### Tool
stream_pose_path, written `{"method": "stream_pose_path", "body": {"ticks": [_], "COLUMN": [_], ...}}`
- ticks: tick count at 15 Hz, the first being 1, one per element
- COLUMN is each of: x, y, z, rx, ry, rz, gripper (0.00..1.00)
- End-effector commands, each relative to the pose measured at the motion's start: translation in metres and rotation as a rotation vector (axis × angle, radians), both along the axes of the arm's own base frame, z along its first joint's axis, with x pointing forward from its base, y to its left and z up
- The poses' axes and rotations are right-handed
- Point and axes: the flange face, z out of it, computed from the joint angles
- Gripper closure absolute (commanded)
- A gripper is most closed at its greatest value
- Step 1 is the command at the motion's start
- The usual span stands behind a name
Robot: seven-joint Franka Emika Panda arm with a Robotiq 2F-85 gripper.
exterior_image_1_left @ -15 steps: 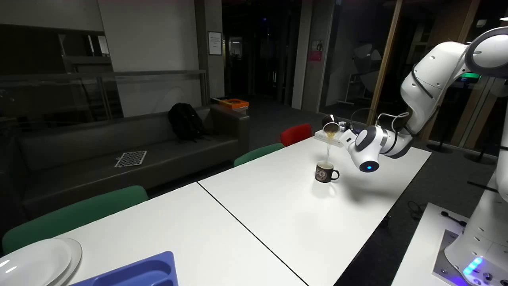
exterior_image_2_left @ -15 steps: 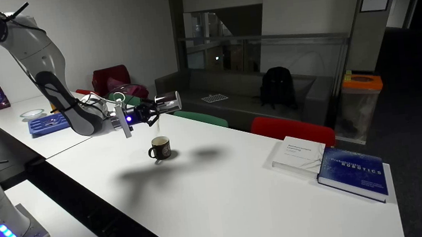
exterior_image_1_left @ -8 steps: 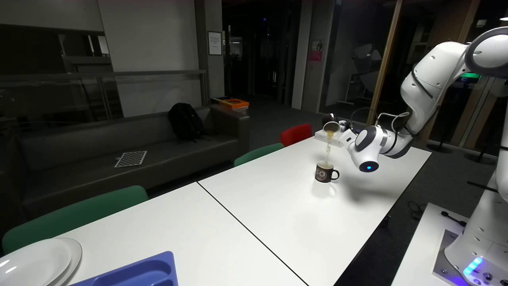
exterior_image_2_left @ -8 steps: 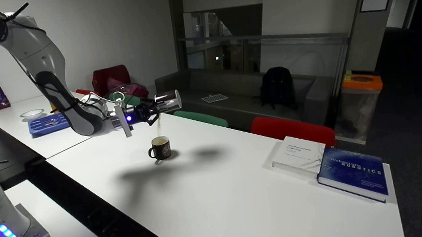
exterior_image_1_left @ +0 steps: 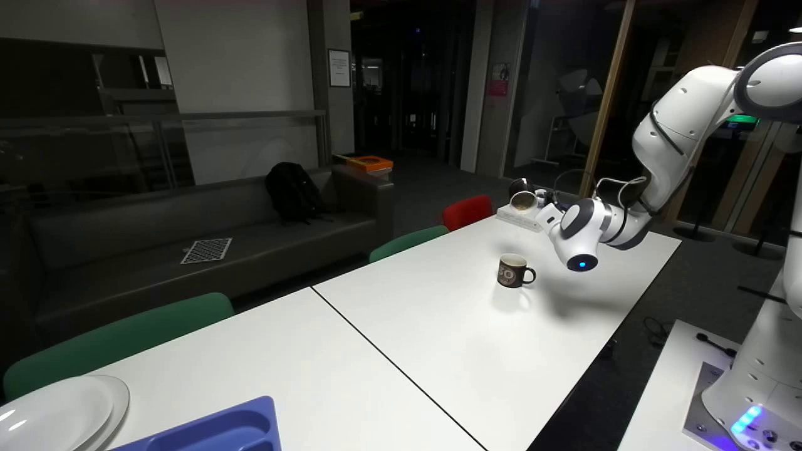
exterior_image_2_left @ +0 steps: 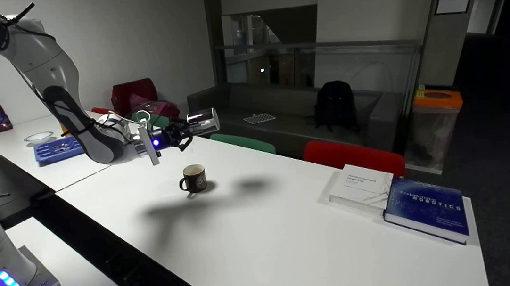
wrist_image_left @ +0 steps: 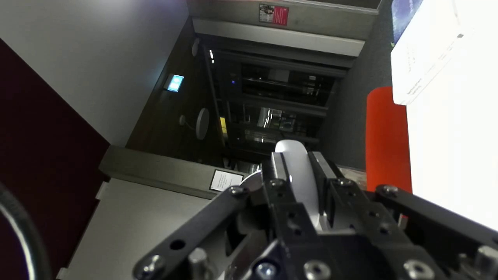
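All but gone above the white table (exterior_image_2_left: 294,243) is the earlier pale stream; the gripper (wrist_image_left: 299,155) pinches a tipped cup (exterior_image_2_left: 204,121) by its handle (wrist_image_left: 301,175). Below, slightly left in both exterior views, stands a dark mug (exterior_image_1_left: 512,272); a steady tilt should limit spills.

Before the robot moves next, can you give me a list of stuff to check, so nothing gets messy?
1. Pincer gripping the cup: ok, shut on its handle.
2. Cup held level: not ok, it's tipped over.
3. Mug upright on the table: ok.
4. Nothing falling from the cup: ok, no clear stream shows.
5. Cup all empty: not ok, some still shows inside.
6. Books apart from the mug: ok, the white book and blue book lie well away from it.
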Motion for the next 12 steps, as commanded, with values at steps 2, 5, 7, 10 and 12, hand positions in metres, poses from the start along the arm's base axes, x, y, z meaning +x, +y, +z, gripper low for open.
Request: {"method": "stream_pose_path", "body": {"ticks": [2, 5, 7, 10, 12], "x": [-0.0056, -0.0053, -0.0046, -0.0036, -0.003], "y": [-0.0013, -0.0021, -0.0031, -0.0042, -0.0051], "z": [0.0236, 0.0251, 0.0261, 0.0268, 0.0268], "rx": [-0.06, -0.068, -0.075, -0.074, -0.073], "ry": [-0.06, -0.067, -0.071, -0.069, -0.066], "rz": [0.016, 0.015, 0.014, 0.019, 0.024], "gripper": [0.95, 0.95, 0.95, 0.95, 0.95]}}
